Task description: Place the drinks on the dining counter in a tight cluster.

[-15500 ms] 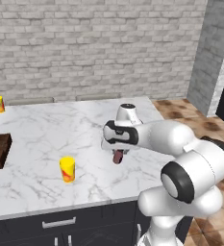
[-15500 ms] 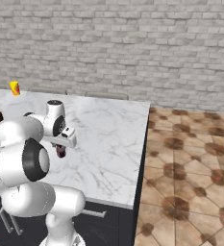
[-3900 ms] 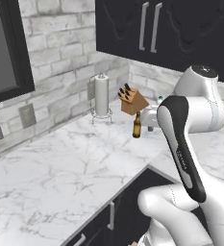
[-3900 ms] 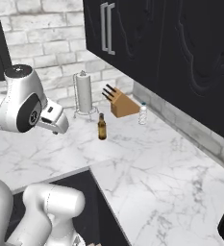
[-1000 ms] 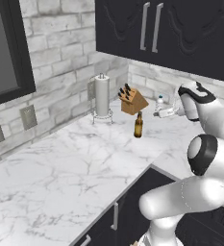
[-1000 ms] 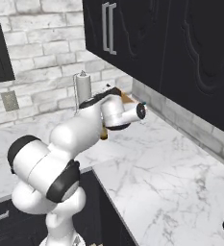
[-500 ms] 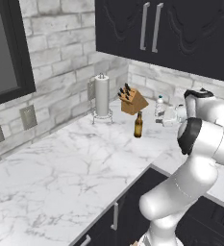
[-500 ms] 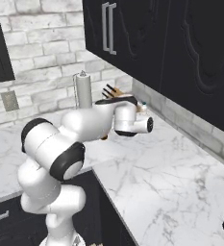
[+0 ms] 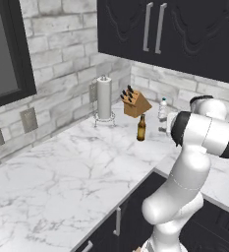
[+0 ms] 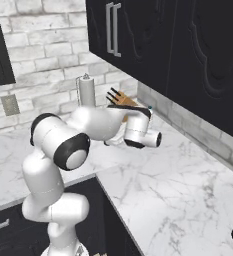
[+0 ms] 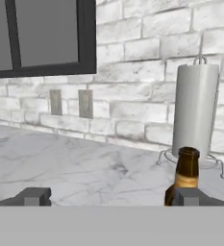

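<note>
**Lining up on the brown bottle at the corner worktop**

I am working at the L-shaped tabletop (image 9: 62, 167), not at the dining counter, so this is the fetching step: picking up another drink to carry over.

Going left to right in the left base view, the towel roll (image 9: 104, 97) is standing by the brick wall, the knife block (image 9: 134, 103) is sitting just beside it, the brown bottle (image 9: 141, 128) is standing upright on the marble in front of the block, and the water bottle (image 9: 162, 109) is standing further right, near the wall and partly behind my arm. The two drinks are apart from each other, not touching.

In the hand view, I am looking level along the marble. My jaws (image 11: 111, 197) are standing wide and holding nothing. The bottle's neck and cap are showing just above my right fingertip (image 11: 184, 196), with the roll behind it, so the bottle is sitting off to one side of the gap rather than between the fingers.

As I judge it, the next move is calling for a sideways shift to centre the gap on the bottle, then an advance until the body is lying between the fingers before closing. A glancing touch from that fingertip could tip the bottle.
</note>
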Robot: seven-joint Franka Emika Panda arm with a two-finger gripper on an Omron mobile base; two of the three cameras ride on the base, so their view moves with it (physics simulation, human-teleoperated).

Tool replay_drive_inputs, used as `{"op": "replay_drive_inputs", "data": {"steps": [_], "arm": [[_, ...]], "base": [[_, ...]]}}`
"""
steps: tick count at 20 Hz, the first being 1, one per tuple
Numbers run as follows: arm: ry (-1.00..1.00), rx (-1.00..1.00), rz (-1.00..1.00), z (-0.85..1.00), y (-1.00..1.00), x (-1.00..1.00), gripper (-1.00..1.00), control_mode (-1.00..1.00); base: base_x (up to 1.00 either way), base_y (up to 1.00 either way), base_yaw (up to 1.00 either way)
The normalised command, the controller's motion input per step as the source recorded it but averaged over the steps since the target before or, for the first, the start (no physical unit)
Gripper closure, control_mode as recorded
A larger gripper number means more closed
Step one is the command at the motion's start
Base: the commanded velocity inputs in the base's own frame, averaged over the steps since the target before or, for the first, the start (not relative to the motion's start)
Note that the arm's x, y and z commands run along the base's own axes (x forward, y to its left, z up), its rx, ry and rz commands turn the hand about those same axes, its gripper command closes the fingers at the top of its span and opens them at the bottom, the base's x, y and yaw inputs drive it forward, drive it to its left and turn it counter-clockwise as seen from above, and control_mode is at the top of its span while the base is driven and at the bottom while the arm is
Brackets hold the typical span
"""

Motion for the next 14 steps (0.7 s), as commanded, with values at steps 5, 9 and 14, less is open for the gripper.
{"op": "replay_drive_inputs", "data": {"steps": [5, 9, 14], "arm": [[0.0, 0.0, 0.01, 0.0, 0.0, 0.11, -1.0, -1.0], [0.0, 0.0, 0.0, -0.01, 0.0, 0.24, -1.0, -1.0], [0.0, 0.0, 0.0, 0.0, 0.0, 0.28, -1.0, -1.0]], "base": [[0.0, 0.0, 0.0], [0.0, 0.0, 0.0], [0.0, 0.0, 0.0]]}}
